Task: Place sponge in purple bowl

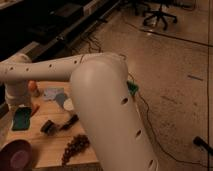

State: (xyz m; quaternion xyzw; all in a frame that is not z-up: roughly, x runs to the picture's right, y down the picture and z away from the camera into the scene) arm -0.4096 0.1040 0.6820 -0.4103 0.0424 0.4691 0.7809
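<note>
My gripper (21, 106) hangs from the white arm at the left end of the wooden table (50, 152). It is shut on the teal-green sponge (21, 119), which hangs just below it over the table's left part. The purple bowl (15, 156) stands at the table's near left corner, in front of and below the sponge and apart from it. The fingers are mostly hidden by the wrist.
My large white arm (107, 115) covers the table's right part. A pale blue cloth (52, 94), a small orange object (33, 88), a white round item (68, 104), a black object (48, 126) and a brown cluster (75, 145) lie on the table. A corner of the green tray (132, 88) shows behind the arm.
</note>
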